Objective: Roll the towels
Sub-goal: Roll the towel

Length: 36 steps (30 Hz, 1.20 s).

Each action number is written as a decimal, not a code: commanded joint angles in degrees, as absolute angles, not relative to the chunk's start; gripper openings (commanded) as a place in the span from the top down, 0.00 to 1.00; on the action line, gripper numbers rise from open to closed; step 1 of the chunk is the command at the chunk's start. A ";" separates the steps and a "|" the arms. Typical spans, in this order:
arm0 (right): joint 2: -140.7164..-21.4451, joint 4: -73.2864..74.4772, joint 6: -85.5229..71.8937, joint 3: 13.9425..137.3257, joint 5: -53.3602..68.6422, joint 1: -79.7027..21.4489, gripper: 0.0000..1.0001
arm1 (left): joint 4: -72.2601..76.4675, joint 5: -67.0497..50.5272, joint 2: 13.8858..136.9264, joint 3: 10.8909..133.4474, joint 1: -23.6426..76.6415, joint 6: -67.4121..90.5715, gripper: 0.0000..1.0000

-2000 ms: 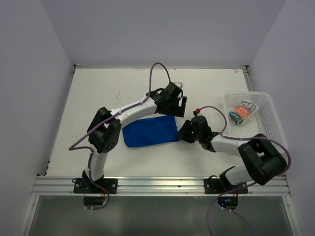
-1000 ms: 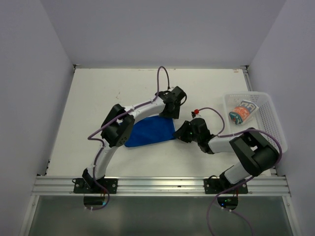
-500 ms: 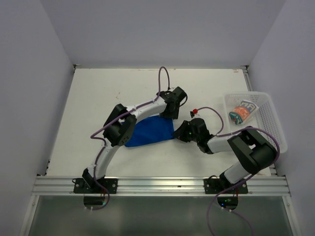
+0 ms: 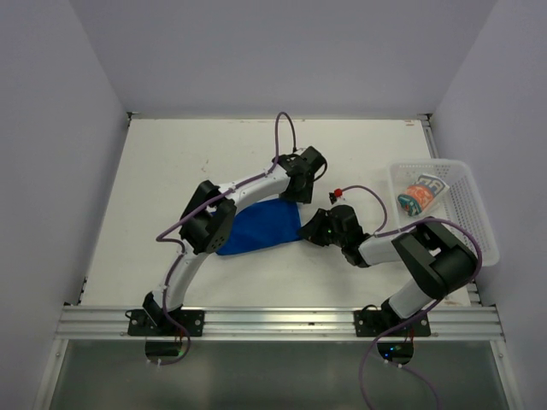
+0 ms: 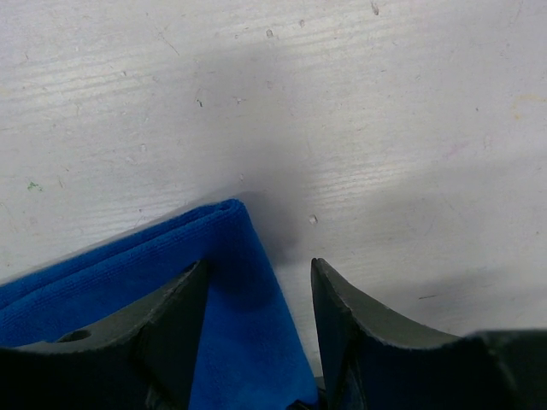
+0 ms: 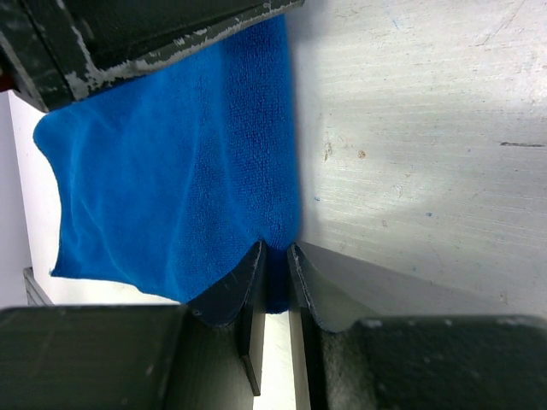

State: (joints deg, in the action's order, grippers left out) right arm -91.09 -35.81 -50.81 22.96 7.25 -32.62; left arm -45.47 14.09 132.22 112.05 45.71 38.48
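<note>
The right gripper (image 6: 275, 249) has its fingers (image 6: 229, 295) drawn almost together, with only a thin slit between them; the right-hand edge of the blue towel (image 6: 162, 171) runs down into that slit, so the gripper is pinched on the cloth near the towel's near right corner. The left gripper (image 5: 258, 266) stands with its jaws well apart, straddling the towel's far right corner; one finger (image 5: 171, 333) sits over the blue cloth and the other over bare table (image 5: 385, 128), and the wrist view shows nothing clamped between them. At that corner the towel's edge shows stacked layers, so the cloth is folded.

From above, the two grippers are close together at the towel's right end, the left one at the far corner and the right one at the near corner. The blue towel lies flat near the middle of the table; its left part is hidden under the left arm (image 4: 244, 186), which reaches across it from the near left; the right arm (image 4: 385, 248) comes in low from the near right. The patterned towel (image 4: 419, 197) lies bunched up compactly inside the white mesh basket (image 4: 473, 213) at the table's right edge, well apart from both grippers.
</note>
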 commanded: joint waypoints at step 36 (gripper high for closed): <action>-83.94 -9.85 -34.72 28.56 -16.34 -48.95 0.91 | -47.37 18.46 137.73 114.70 45.44 38.50 0.93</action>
State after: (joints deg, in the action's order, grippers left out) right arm -84.97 -17.96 -36.56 28.45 -13.80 -46.19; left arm -48.58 18.06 135.04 113.65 45.82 38.15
